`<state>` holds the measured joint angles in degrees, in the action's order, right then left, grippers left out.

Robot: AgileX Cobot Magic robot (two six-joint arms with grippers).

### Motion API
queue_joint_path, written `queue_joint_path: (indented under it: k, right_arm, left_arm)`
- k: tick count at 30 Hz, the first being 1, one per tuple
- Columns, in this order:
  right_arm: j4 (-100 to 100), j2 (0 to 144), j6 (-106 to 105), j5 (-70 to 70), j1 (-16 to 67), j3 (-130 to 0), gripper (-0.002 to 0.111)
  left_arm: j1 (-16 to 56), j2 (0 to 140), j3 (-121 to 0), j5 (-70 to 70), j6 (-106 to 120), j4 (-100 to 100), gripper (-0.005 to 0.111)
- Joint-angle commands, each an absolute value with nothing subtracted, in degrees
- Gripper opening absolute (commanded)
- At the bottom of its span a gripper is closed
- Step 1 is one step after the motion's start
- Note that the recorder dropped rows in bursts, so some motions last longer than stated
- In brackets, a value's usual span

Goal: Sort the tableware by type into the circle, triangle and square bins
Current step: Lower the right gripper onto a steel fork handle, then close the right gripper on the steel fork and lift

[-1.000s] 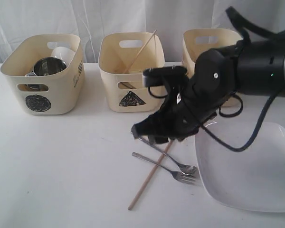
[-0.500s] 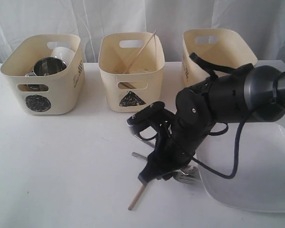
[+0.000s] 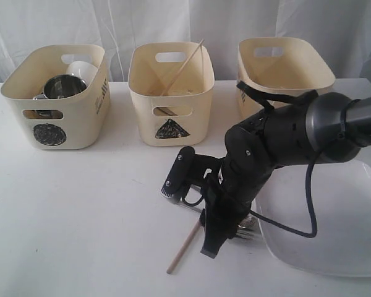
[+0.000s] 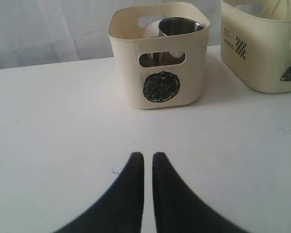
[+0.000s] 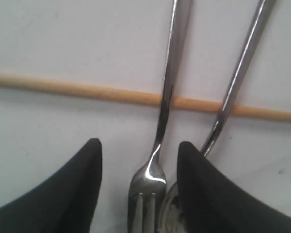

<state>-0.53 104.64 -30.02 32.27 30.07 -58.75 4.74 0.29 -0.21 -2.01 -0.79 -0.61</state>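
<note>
— Fork (image 5: 150, 179) sorting is judged to be the step in hand. It is seen on the table (image 3: 80, 204), crossing a chopstick (image 5: 87, 91), with the spoon (image 5: 242, 63) just beside. It is framed by the spread, empty jaws of the right gripper (image 5: 139, 145).
— What is called for next?
— Probably the fork alone is to be pinched, the spoon spared, then carried back to the triangle bin (image 3: 170, 99). The left gripper (image 4: 148, 158) is kept shut, with nothing held.

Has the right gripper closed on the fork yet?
No. In the right wrist view the right gripper stands open, its fingers on either side of the fork and not touching it.
</note>
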Motion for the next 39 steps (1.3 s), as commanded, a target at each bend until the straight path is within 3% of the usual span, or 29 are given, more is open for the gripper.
queue_joint_path:
  k: [1,19,21,28,39]
  right_arm:
    - [-0.9,104.9,-30.8,31.6,30.2,-58.6,0.046]
    - [-0.9,107.6,-31.2,30.9,30.2,-58.7,0.042]
    - [-0.9,107.6,-31.2,31.2,30.2,-58.7,0.036]
    - [-0.9,107.4,-31.2,32.0,30.2,-58.9,0.000]
    - [0.3,103.9,-29.3,35.1,30.2,-60.1,0.000]
  left_arm:
    - [4.8,0.0,0.0,-1.7,-1.1,-1.2,0.013]
    - [4.8,0.0,0.0,-1.7,-1.1,-1.2,0.013]
    - [4.8,0.0,0.0,-1.7,-1.1,-1.2,0.013]
    - [4.8,0.0,0.0,-1.7,-1.1,-1.2,0.013]
    - [4.8,0.0,0.0,-1.7,-1.1,-1.2,0.013]
